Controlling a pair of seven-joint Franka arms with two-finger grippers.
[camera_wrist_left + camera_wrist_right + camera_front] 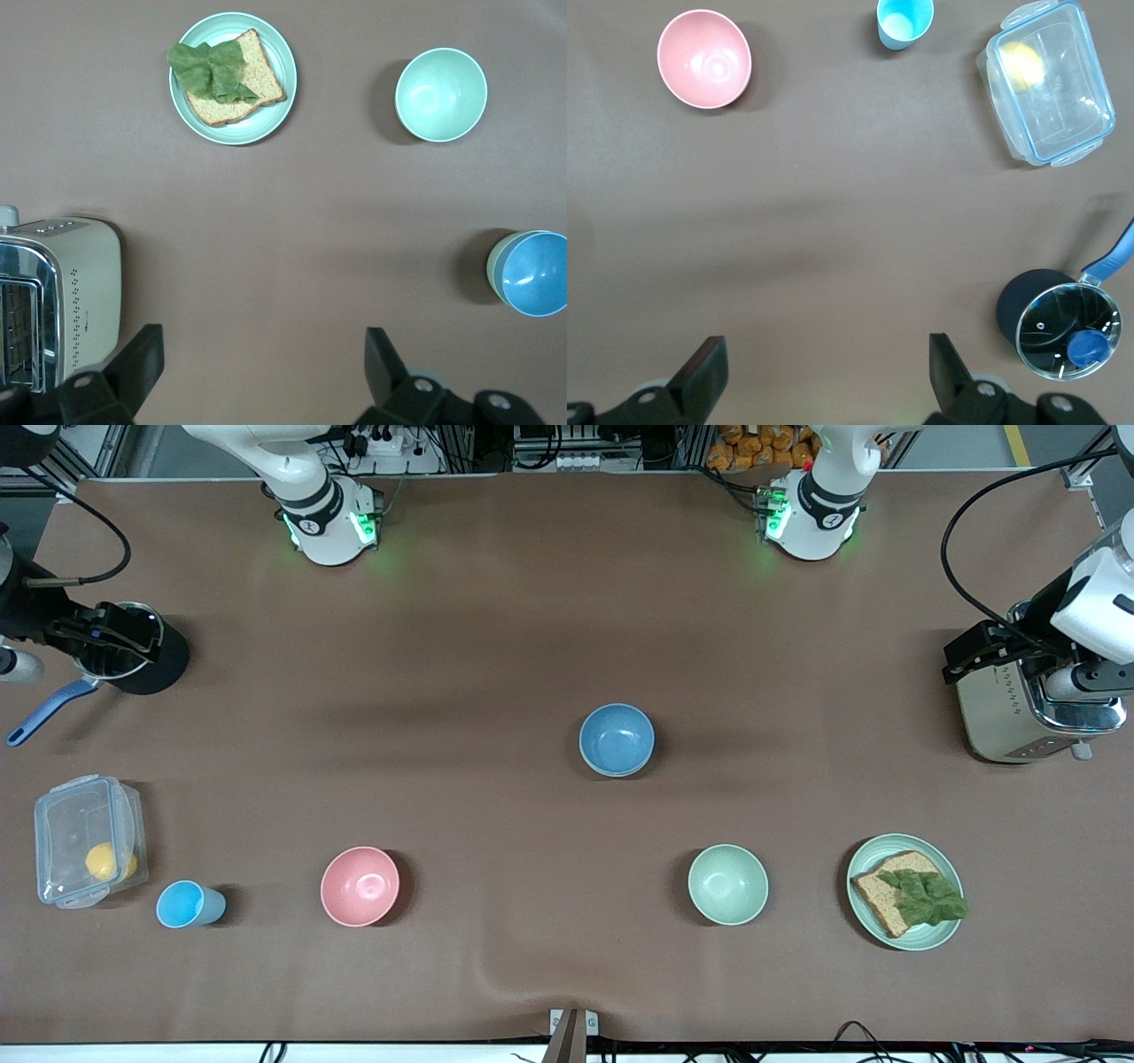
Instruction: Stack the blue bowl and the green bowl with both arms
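The blue bowl (617,739) sits mid-table, nested inside the sage green bowl, of which only a thin edge (493,266) shows beside the blue bowl (538,273) in the left wrist view. My left gripper (966,657) is open and empty, up in the air over the toaster at the left arm's end of the table; its open fingers show in the left wrist view (263,343). My right gripper (111,636) is open and empty over the black pot at the right arm's end; its open fingers show in the right wrist view (828,350).
A paler mint bowl (727,884) and a mint plate (886,845) with bread and lettuce lie nearer the front camera. A toaster (1014,722) stands at the left arm's end. A pink bowl (360,886), light-blue cup (188,904), clear lidded box (84,840) and lidded pot (155,669) are toward the right arm's end.
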